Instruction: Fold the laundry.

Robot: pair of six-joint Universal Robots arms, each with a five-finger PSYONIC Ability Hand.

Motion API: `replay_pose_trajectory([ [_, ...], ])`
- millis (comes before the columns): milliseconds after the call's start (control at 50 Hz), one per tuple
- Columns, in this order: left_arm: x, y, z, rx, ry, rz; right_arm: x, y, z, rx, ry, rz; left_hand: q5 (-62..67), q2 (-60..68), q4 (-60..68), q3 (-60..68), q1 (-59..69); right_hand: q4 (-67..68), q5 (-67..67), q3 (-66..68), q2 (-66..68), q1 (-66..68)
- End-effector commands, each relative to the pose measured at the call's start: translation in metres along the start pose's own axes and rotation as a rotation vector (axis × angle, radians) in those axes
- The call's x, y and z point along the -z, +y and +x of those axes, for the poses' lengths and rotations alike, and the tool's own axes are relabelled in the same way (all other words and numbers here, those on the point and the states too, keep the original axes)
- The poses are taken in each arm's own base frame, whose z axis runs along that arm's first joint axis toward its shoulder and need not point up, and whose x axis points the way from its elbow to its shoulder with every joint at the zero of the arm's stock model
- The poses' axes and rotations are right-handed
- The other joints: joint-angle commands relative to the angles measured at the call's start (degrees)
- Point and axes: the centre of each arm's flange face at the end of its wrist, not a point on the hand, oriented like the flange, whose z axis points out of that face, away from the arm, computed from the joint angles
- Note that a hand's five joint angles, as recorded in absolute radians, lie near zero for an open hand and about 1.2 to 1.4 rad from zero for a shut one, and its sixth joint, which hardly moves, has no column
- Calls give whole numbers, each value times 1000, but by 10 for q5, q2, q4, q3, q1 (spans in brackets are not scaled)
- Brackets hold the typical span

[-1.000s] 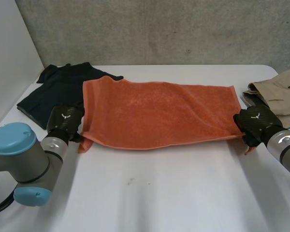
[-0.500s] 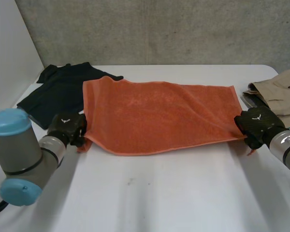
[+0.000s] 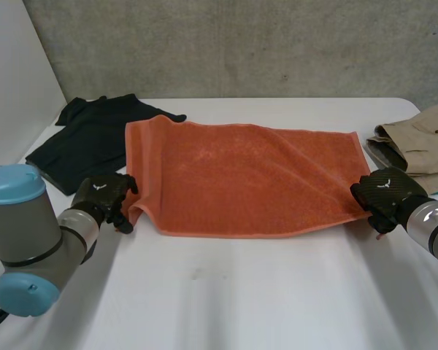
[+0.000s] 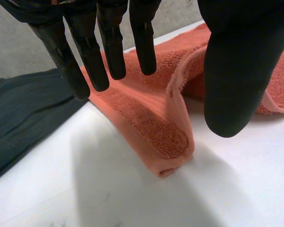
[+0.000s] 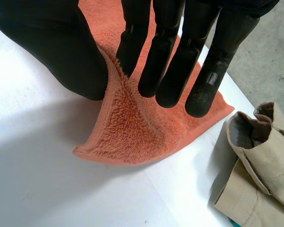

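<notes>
Orange towel (image 3: 241, 175) lies spread mid white table (image 3: 241, 292). Left hand (image 3: 104, 195) is at its near-left corner, straight fingers (image 4: 144, 42) and thumb open around the raised hem. Right hand (image 3: 383, 191) pinches the near-right corner, fingers (image 5: 163, 52) close together. Dark garment (image 3: 87, 138) lies far left, beige garment (image 3: 423, 135) right.

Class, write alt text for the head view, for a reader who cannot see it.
An orange towel lies spread across a white table, with the robot's left hand open at its near left corner and the right hand holding its near right corner. A dark garment lies beyond the left hand and a beige garment beyond the right.
</notes>
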Motion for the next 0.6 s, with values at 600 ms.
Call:
replay_pose_trajectory([
  [600, 80, -6, 9, -617, -37, -85, 54, -6, 1, 147, -160, -204, 517, 510, 514, 506, 507, 117, 134, 123, 127, 230],
])
